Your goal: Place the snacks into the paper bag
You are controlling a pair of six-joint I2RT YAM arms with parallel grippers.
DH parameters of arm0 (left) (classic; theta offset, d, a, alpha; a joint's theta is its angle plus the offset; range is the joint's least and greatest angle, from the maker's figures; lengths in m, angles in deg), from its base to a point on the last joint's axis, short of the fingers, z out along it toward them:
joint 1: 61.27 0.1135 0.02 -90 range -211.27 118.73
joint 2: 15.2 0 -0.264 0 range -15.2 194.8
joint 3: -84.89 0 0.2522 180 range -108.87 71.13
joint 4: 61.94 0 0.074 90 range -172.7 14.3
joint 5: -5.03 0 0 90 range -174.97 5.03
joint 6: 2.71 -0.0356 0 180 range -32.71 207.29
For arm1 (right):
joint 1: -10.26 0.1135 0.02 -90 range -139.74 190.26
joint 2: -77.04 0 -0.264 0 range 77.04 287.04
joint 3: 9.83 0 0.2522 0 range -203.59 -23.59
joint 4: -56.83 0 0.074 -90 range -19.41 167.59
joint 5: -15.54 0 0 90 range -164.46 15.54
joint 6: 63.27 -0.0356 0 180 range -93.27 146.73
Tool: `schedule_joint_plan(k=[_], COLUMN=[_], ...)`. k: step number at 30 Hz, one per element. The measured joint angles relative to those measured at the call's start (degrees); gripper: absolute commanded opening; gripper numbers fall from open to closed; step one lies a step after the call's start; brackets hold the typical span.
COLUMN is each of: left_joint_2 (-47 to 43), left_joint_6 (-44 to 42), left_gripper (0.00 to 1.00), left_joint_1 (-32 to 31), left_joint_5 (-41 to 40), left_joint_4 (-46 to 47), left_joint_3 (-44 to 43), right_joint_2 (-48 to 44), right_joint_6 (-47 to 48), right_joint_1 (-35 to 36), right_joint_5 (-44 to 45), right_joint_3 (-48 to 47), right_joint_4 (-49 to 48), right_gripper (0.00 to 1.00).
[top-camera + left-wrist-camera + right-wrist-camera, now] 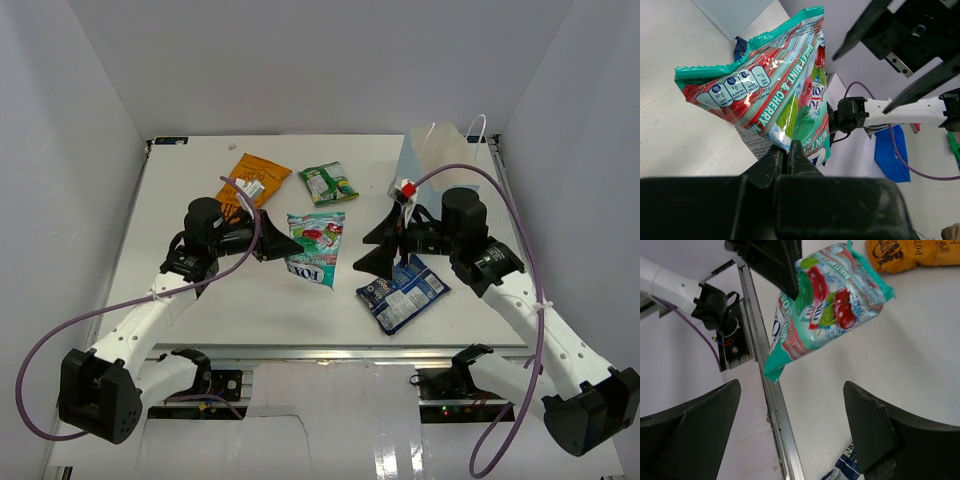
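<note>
My left gripper [288, 246] is shut on the edge of a teal mint-and-cherry packet [316, 246] and holds it above the table's middle. The left wrist view shows the jaws [787, 150] pinching that packet [770, 85]. My right gripper [378, 250] is open and empty, just right of the packet, above a blue-and-white packet [405, 292]. In the right wrist view the teal packet [825, 315] hangs ahead of the spread fingers [875, 425]. An orange chip bag [248, 178] and a green packet [328, 183] lie farther back. The light-blue paper bag [432, 155] stands at the back right.
White walls close in the table on three sides. A metal rail [770, 410] runs along the table's near edge. The purple cables loop beside each arm. A small red part [407, 188] sits on the right wrist.
</note>
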Motion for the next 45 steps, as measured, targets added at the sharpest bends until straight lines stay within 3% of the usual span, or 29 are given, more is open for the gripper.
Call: schedule_joint_plan(k=[6,11,14,18,20,23,27,31,37,45], left_joint_2=[1.29,3.37,4.00,4.52,4.63,4.63,4.59,3.28,-3.98,-12.85], left_joint_6=[1.57,1.64,1.64,1.60,1.60,1.53,1.55,-0.07,-7.43,-17.88], left_gripper=[0.00,0.00,0.00,0.00,0.01,0.20,0.58,0.80,0.89,0.94], left_joint_1=[-3.87,-6.80,-8.04,-8.94,-9.03,-9.03,-9.14,-9.16,-9.18,-9.27], left_joint_5=[-0.15,-0.46,-0.57,-0.87,-1.11,-1.16,-1.11,-1.60,-5.46,-19.93], left_joint_4=[4.68,5.68,5.84,5.86,5.86,5.95,6.64,5.75,-3.28,-13.66], left_joint_3=[-0.24,-0.61,-0.79,-1.49,-1.73,-1.79,-1.86,-2.10,-5.73,-6.32], right_joint_2=[6.23,10.91,13.66,15.89,16.06,15.52,14.14,12.48,8.92,5.05], right_joint_6=[-12.85,-18.25,-19.63,-20.70,-20.70,-20.15,-17.97,-12.37,-1.57,3.34], right_joint_1=[0.94,1.77,2.62,3.28,3.34,3.37,3.39,3.06,-1.36,-16.92], right_joint_5=[6.32,6.88,6.84,5.86,5.20,4.57,3.91,2.73,2.69,8.39], right_joint_3=[0.04,0.02,-0.39,-0.57,-0.61,-0.70,-0.70,-1.90,-9.66,-27.43], right_joint_4=[-7.41,-11.26,-12.57,-14.14,-14.80,-15.06,-14.80,-11.78,-2.47,1.79], right_gripper=[0.89,0.84,0.73,0.44,0.34,0.27,0.24,0.23,0.21,0.22])
